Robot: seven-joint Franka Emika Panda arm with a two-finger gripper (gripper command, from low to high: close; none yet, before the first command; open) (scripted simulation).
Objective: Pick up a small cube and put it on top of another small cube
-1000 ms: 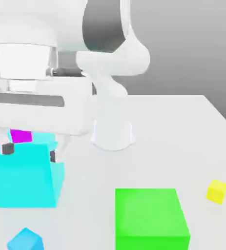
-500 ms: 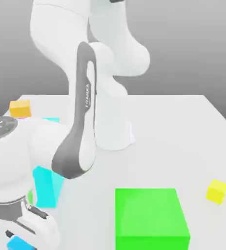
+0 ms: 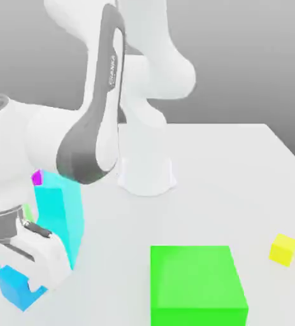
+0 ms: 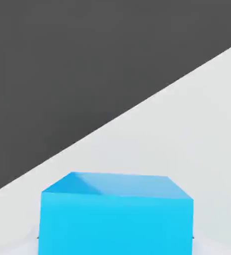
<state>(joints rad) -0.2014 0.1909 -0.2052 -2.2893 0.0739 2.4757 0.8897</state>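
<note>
So the hand is higher in the exterior view than it was half a second ago, and the small sky-blue cube [image 3: 13, 288] has come up with it. The white arm [image 3: 89, 137] bends over toward the exterior view's left, with the hand low in the frame, tilted, and just in front of the big cyan block [image 3: 59, 216].

As for the gripper [image 4: 115, 239], it's closed on that sky-blue cube, with a finger on each of two opposite sides. The wrist covers a fair bit from outside, so I'd say it's probably off the table [image 3: 118, 261], but I can't swear to how high.

Compared with a second ago, when the fingers were spread apart above the cyan block, they're now pinching the cube. The green block [image 3: 196, 277] and the small yellow cube [image 3: 283, 249], over on the exterior view's right, haven't budged.
</note>
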